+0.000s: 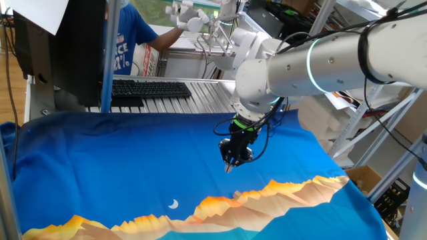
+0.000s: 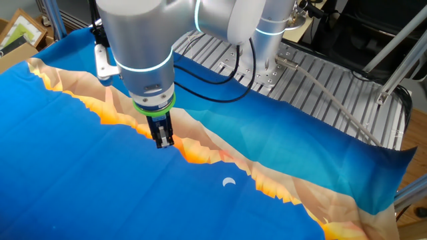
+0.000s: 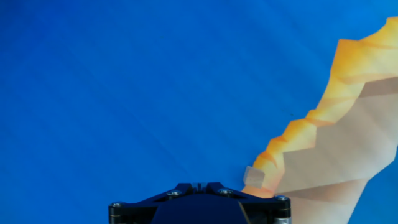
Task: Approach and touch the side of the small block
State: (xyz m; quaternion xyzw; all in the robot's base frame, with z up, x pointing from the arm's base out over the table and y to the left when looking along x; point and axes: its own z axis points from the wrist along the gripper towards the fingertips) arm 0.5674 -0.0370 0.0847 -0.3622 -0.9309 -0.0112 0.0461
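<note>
Small block (image 3: 254, 177), pale and greyish, lay on the cloth (image 3: 124, 93) at the jagged orange edge of the mountain print, just beside the gripper body in the hand view. To its right spread the tan print. Gripper (image 1: 230, 167) hung over the cloth, fingers seemingly together, though I could not tell for sure.

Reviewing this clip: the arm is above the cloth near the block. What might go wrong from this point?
1. In the hand view the small block sits at the bottom of the frame, close to the end effector. A straight descent may land on its top rather than its side.
2. The block is pale against the orange and tan print on the cloth, so it is easy to misjudge.
3. It looks small, so a sideways touch could shove it.
</note>
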